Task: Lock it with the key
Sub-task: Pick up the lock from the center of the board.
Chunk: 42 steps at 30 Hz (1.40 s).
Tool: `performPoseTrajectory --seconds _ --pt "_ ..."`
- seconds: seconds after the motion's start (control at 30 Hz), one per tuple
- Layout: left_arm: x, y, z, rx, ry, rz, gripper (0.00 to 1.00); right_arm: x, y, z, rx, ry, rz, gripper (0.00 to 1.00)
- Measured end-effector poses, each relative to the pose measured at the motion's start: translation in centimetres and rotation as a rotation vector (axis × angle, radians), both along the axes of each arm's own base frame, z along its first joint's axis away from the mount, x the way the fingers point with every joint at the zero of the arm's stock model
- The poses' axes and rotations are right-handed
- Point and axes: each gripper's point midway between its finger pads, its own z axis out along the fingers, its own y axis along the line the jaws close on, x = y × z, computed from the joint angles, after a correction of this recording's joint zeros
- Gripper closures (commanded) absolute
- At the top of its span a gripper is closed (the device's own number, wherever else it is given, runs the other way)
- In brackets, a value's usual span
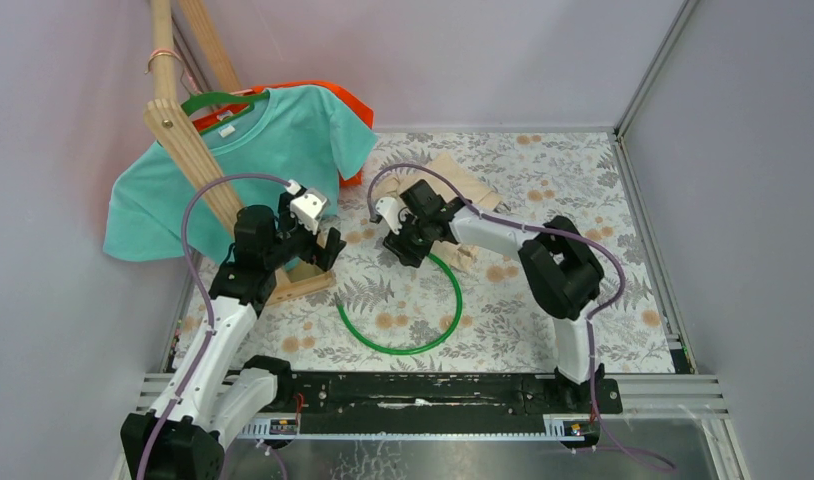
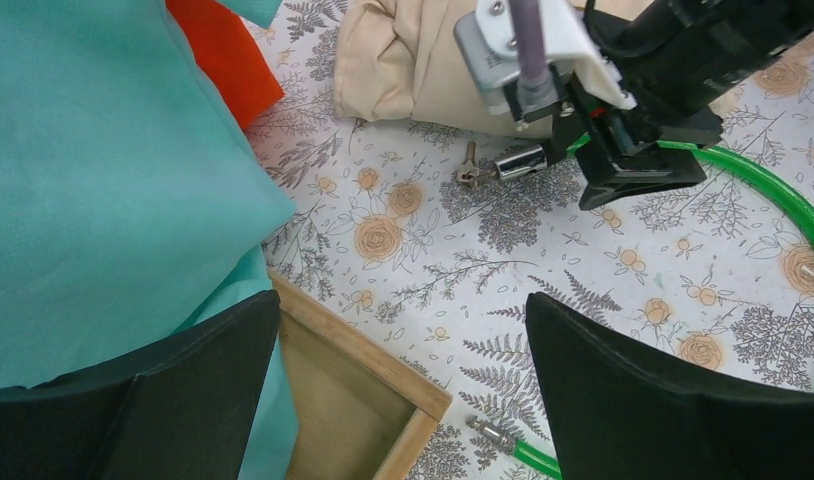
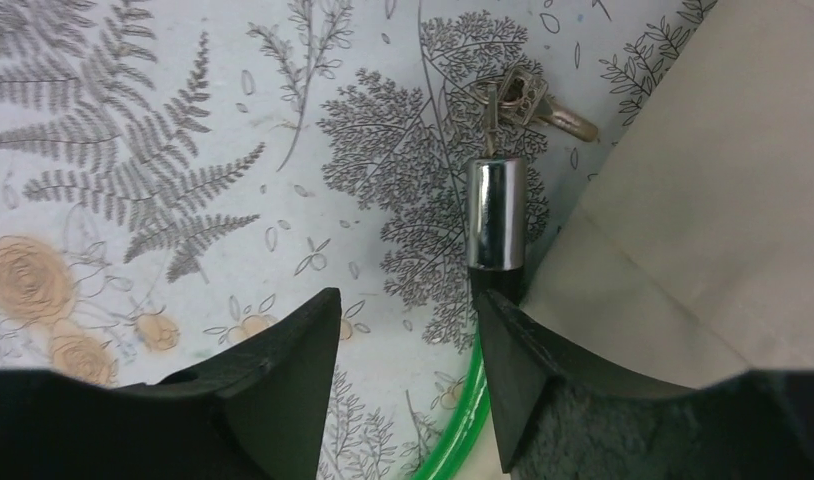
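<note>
Right wrist view: the right gripper [image 3: 403,300] is spread, empty. The chrome lock cylinder [image 3: 497,212] on the green cable [image 3: 461,425] lies just ahead of 1 finger, with the keys [image 3: 513,100] at its far end. The left gripper [image 2: 403,305] is spread, empty.

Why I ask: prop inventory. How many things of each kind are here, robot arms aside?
Teal T-shirt: 1
Orange garment: 1
Green hanger: 1
Wooden rack: 1
Beige cloth: 1
Green cable lock: 1
Key bunch: 1
Total: 7
</note>
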Motion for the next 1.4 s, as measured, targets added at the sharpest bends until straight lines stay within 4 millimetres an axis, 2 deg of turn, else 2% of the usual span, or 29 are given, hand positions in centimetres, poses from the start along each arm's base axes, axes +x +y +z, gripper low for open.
performPoseTrajectory --seconds 0.13,0.67,0.8,1.2,1.4 --pt "0.0 0.2 0.2 -0.001 -0.006 0.007 0.0 1.0 0.1 -1.3 -0.041 -0.004 0.004 0.44" --pt "-0.2 0.4 0.2 -0.006 -0.007 0.007 0.0 2.8 -0.9 -1.6 -0.115 -0.103 0.014 0.44" --pt "-0.2 0.5 0.1 -0.007 -0.005 0.008 0.0 2.8 -1.2 -2.0 -0.127 -0.107 0.019 0.45" --pt "-0.2 0.5 0.1 -0.007 -0.005 0.01 0.0 2.2 -0.9 -3.1 -0.117 -0.068 0.03 0.65" --pt "-0.2 0.5 0.0 -0.006 -0.003 0.008 0.0 2.5 -0.7 -3.1 -0.106 -0.068 0.003 0.88"
